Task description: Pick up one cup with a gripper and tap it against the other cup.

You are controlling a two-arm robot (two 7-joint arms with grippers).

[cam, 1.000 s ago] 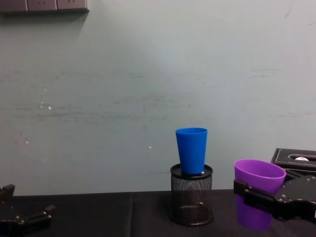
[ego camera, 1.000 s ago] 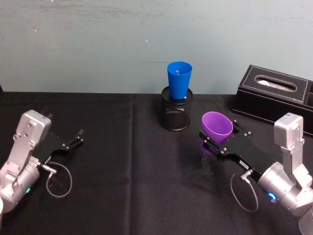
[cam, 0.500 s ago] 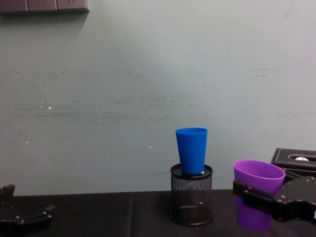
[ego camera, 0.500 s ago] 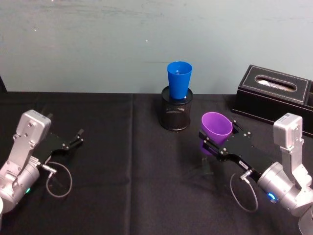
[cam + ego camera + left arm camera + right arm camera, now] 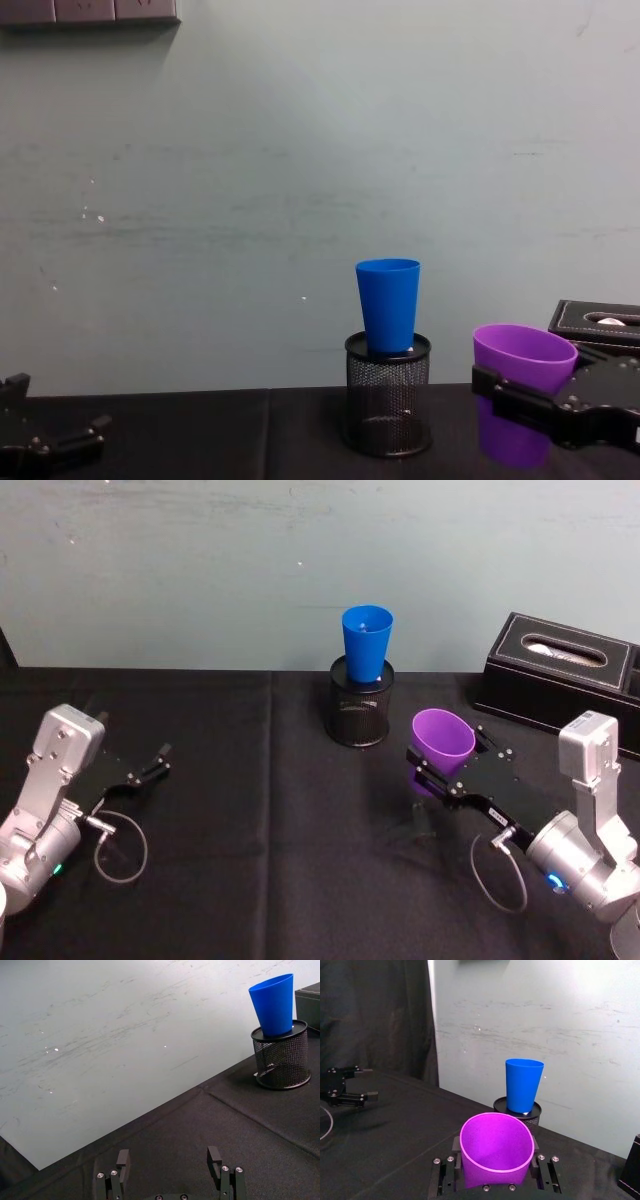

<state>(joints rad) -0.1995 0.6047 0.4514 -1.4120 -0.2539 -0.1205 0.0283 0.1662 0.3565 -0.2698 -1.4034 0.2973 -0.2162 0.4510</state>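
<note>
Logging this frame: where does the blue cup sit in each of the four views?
Head view: blue cup upper centre.
Left wrist view: blue cup far beyond the left gripper.
Right wrist view: blue cup just beyond the purple cup.
Chest view: blue cup slightly right of centre.
Shared landmark: the black mesh pen holder it stands on.
</note>
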